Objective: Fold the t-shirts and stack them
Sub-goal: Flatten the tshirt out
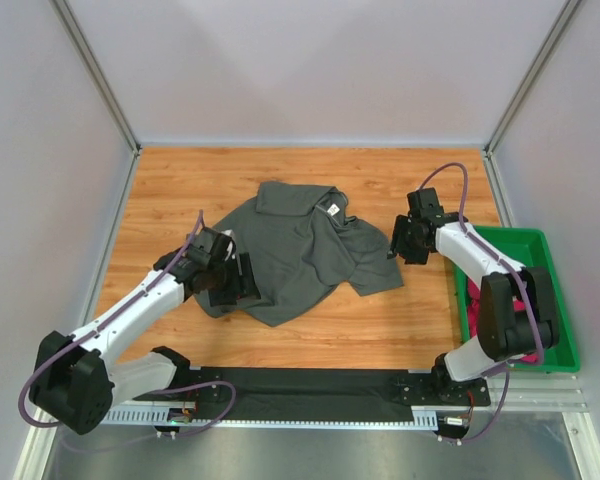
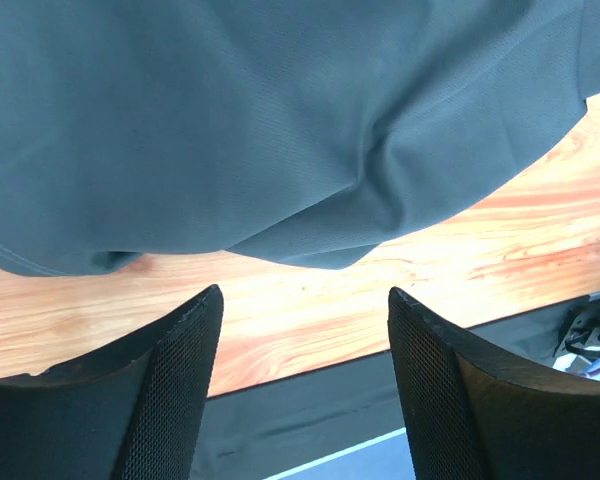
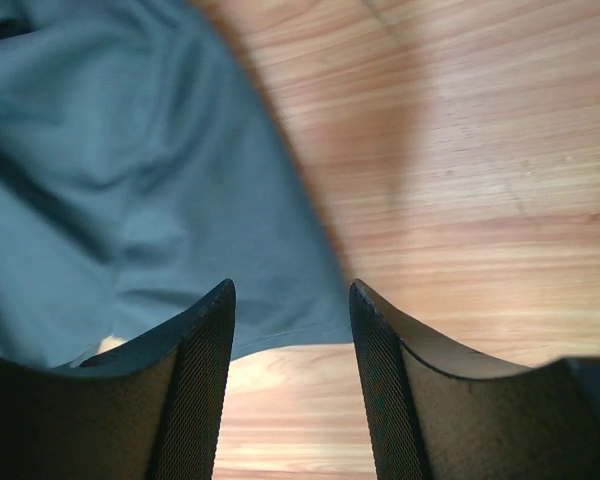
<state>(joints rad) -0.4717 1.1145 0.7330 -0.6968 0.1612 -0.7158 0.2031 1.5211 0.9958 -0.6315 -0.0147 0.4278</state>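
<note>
Top view, grey shirt: the dark grey t-shirt [image 1: 300,250] lies rumpled in the middle of the wooden table [image 1: 180,180], collar label toward the far side and one sleeve trailing right.
Top view, pink shirt: the magenta-pink t-shirt [image 1: 473,312] is bunched in the green tray [image 1: 540,245], partly hidden by the right arm.
Top view, arms: the left gripper [image 1: 242,280] is at the grey shirt's near-left edge. The right gripper [image 1: 395,245] is just beside the right sleeve.
Left wrist, hand: the left gripper [image 2: 305,295] is spread with nothing between the fingers. The cloth edge [image 2: 280,120] lies just beyond them.
Right wrist, hand: the right gripper [image 3: 292,290] is parted and empty over the end of the grey sleeve. The sleeve hem [image 3: 130,200] runs across the gap between its fingers.
Handling, judged: the shirt looks light, limp and non-slip. It will sag and bunch, so it is best pinched at the hem corners or shoulder seams with both arms together.
</note>
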